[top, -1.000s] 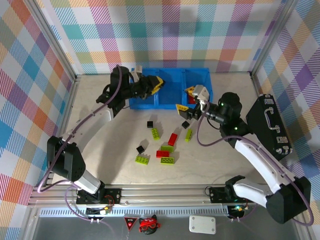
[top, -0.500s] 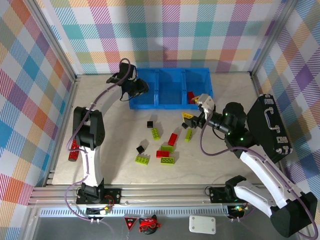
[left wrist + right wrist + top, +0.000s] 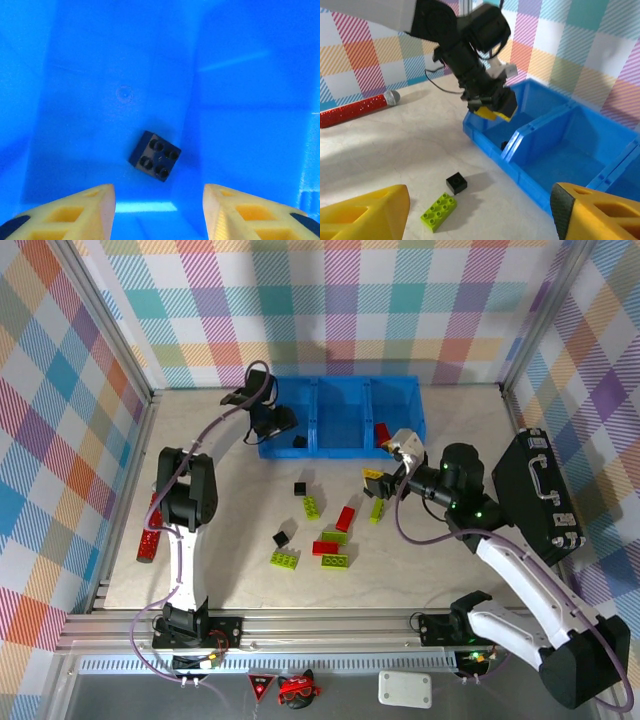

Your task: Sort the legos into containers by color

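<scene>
Blue bin (image 3: 240, 100): smooth glossy plastic, floor throws soft highlights. Black brick (image 3: 155, 156) in it: hard plastic, studded, dull sheen. Lime brick (image 3: 438, 212): shiny plastic. Table top (image 3: 230, 530): matt, pale, faintly mottled like stone. Red cylinder (image 3: 350, 111): rough glitter finish, silvery metallic-looking cap. Fingers (image 3: 65, 215) of the left gripper (image 3: 157, 202): yellow plastic, matt, fine-grained. Black case (image 3: 545, 495): smooth, slight sheen. Frame rail (image 3: 330, 623): bare brushed metal. Walls (image 3: 400, 310): matt plaid print, material unclear.

Red glittery plastic cylinder (image 3: 355, 111) cut off at left edge, small black studded brick (image 3: 504, 145) mostly hidden behind the bright blue plastic bin (image 3: 525, 175) divider (only a dark corner shows), both fingers of the right gripper (image 3: 480, 197) cropped by bottom edge.
</scene>
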